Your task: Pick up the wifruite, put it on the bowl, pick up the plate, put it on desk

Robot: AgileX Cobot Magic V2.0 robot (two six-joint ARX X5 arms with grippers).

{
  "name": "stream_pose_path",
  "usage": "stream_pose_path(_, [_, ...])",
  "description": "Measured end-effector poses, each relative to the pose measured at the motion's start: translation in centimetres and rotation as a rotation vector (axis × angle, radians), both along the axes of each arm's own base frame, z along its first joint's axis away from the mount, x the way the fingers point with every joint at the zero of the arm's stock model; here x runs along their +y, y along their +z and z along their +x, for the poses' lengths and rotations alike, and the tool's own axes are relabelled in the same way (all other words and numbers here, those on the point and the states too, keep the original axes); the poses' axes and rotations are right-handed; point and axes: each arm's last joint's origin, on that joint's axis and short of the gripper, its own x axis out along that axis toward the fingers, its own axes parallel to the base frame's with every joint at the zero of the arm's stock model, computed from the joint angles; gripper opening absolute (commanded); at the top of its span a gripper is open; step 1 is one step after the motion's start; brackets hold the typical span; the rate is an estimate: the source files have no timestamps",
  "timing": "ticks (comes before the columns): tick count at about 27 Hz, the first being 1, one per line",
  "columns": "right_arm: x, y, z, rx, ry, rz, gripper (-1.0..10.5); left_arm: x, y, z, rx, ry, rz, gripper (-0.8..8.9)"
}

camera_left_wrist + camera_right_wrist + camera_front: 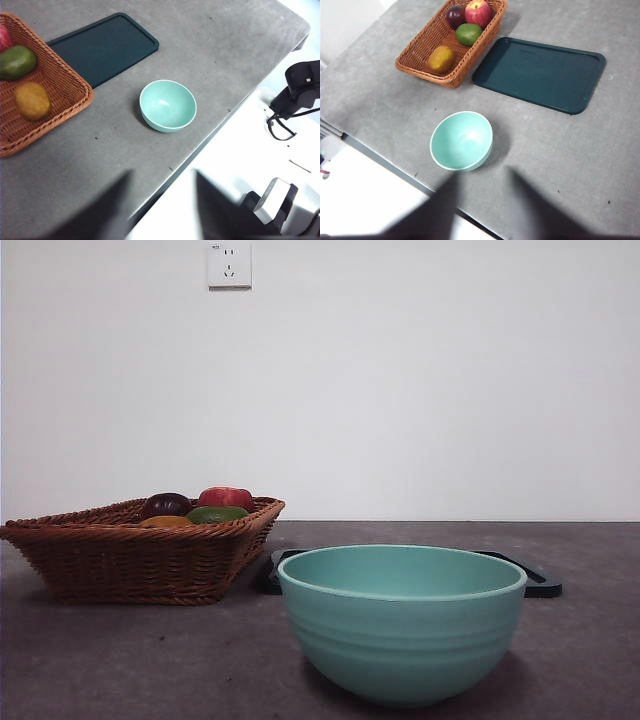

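You've got the woven brown wicker basket holding four fruits: the small oval brownish-orange wifruite, a green fruit, a dark purple round fruit and a red apple; the round mint-green ceramic bowl sits empty on the dark grey matte desk, just in front of the flat dark green tray. Wifruite lies at the basket's near end, skin dull and unmarked. Both grippers, left and right, hang high with jaws spread and empty (well apart from the wifruite).
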Motion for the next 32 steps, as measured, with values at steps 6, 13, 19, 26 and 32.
stream_pose_path(6, [0.0,0.1,0.0,-0.006,0.0,0.005,0.2,0.0,0.0,0.0,-0.002,-0.002,0.002,0.24])
stream_pose_path(13, [0.0,0.1,0.0,-0.006,0.0,0.005,0.2,0.0,0.0,0.0,-0.004,-0.004,0.003,0.24])
stream_pose_path(19, [0.0,0.1,0.0,-0.006,0.0,0.004,0.2,0.0,0.0,0.0,-0.005,0.009,0.005,0.19])
stream_pose_path(26, [0.0,0.1,0.0,-0.006,0.0,0.005,0.2,-0.2,-1.8,2.0,-0.034,0.119,0.059,0.2])
stream_pose_path(32, [0.0,0.1,0.0,-0.006,0.0,0.004,0.2,-0.3,-7.5,6.4,-0.192,0.225,-0.041,0.2])
